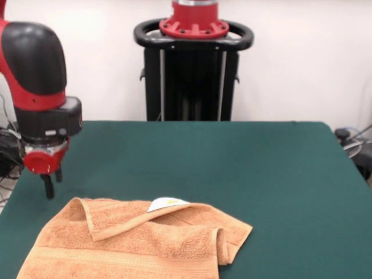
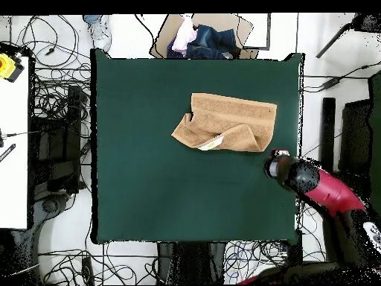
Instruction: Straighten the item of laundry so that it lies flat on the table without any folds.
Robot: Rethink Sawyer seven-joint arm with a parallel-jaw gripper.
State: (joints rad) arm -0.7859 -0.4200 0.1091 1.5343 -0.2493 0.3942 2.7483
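Judging the flattening not yet begun, we note the gripper [image 1: 51,185] hanging just left of the towel [image 1: 139,244], fingers fully spread and empty, towel near-left on the table [image 1: 279,174], folded far edge wanting the next grasp.
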